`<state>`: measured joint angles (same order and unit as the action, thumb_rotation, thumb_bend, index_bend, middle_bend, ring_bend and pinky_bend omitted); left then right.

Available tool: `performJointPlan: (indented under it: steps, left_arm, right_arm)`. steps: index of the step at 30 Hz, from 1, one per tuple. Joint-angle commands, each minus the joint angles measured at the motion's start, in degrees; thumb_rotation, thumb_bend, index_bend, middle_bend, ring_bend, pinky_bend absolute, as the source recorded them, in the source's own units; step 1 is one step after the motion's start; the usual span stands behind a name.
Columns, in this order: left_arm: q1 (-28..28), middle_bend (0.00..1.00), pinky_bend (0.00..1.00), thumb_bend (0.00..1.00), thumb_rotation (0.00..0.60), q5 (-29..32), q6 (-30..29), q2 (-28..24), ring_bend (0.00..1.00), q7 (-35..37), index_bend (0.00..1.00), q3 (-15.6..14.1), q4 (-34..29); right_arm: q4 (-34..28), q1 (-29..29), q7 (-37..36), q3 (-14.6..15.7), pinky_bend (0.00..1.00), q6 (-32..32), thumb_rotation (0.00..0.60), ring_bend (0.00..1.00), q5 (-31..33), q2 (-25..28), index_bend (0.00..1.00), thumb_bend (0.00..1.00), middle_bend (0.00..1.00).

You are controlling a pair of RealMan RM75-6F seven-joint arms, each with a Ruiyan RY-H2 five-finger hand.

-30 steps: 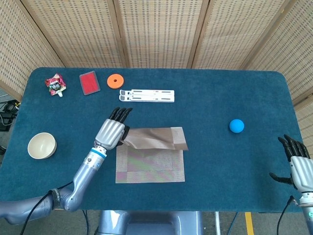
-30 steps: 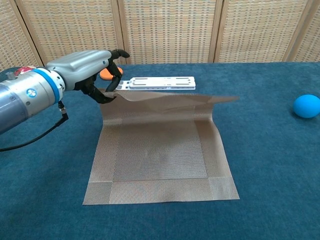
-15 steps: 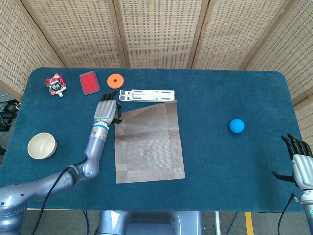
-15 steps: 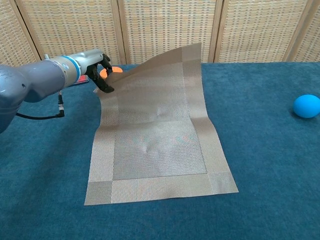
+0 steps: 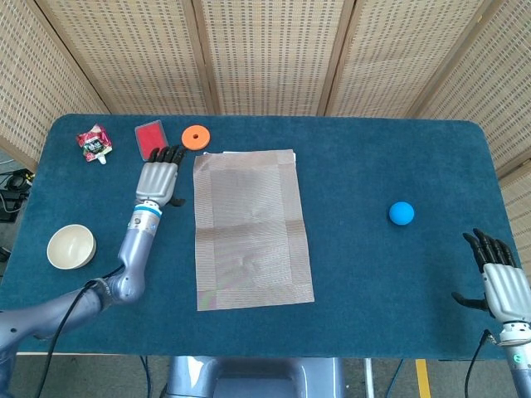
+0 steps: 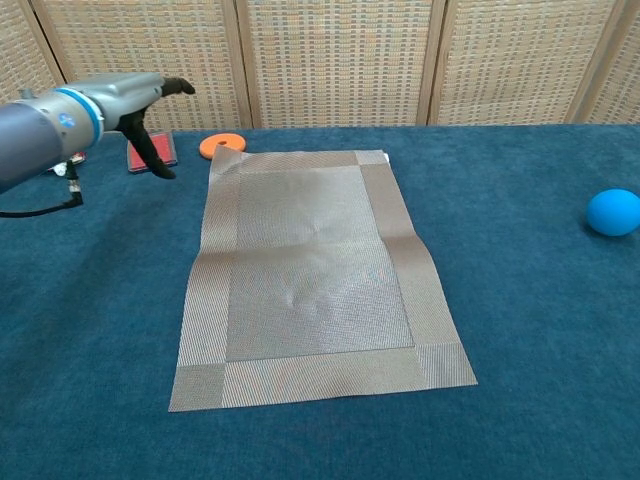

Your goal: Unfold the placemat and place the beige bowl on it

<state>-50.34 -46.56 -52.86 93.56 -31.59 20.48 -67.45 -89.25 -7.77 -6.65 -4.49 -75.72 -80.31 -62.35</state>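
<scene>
The brown woven placemat [image 5: 249, 228] [image 6: 310, 270] lies fully spread out on the blue table, its far edge near the orange disc. My left hand [image 5: 156, 178] [image 6: 135, 100] hovers just left of the mat's far left corner, fingers apart and holding nothing. The beige bowl [image 5: 70, 246] sits at the table's left front, well apart from the mat; the chest view does not show it. My right hand [image 5: 500, 282] hangs at the right front edge, fingers spread and empty.
An orange disc [image 5: 196, 136] [image 6: 221, 146], a red card [image 5: 151, 139] [image 6: 150, 153] and a red snack packet [image 5: 94, 143] lie along the far left. A blue ball [image 5: 401, 213] [image 6: 612, 212] rests on the right. The placemat covers the white strip seen earlier.
My left hand let go of the placemat's corner and moved left and back. The mat's lifted half dropped flat, covering the white strip. The right hand barely shifted.
</scene>
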Motion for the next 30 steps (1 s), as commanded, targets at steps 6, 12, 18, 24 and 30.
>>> performJointPlan:
  steps: [6,12,18,24,30]
  left_arm:
    - [14.4,0.00,0.00,0.05,0.600,-20.4,-16.7,-16.3,0.00,6.2,0.08,-12.9,-20.3]
    - [21.5,0.00,0.00,0.05,0.600,-26.1,-23.7,-22.1,0.00,7.9,0.09,-18.1,-26.6]
    - [28.3,0.00,0.00,0.05,0.600,-30.2,-30.2,-25.2,0.00,11.1,0.09,-22.1,-30.3]
    - [34.6,0.00,0.00,0.05,0.600,-35.0,-36.4,-26.4,0.00,14.1,0.10,-25.3,-31.3]
    - [38.6,0.00,0.00,0.05,0.600,-38.6,-41.4,-27.5,0.00,16.7,0.10,-25.8,-31.4]
  right_arm:
    - [0.1,0.0,2.0,1.2,0.00,-1.6,0.600,0.00,-3.2,-1.5,0.01,0.05,0.00]
    - [-0.4,0.2,2.4,2.6,0.00,-3.4,0.600,0.00,-7.2,-2.6,0.01,0.04,0.00]
    - [-1.2,0.1,3.8,3.7,0.00,-3.7,0.600,0.00,-9.3,-3.3,0.01,0.04,0.00]
    - [-3.4,-0.6,5.3,4.6,0.00,-2.9,0.600,0.00,-11.1,-4.3,0.01,0.04,0.00]
    - [-7.4,-2.2,11.4,5.9,0.00,-0.9,0.600,0.00,-14.6,-9.3,0.01,0.04,0.00]
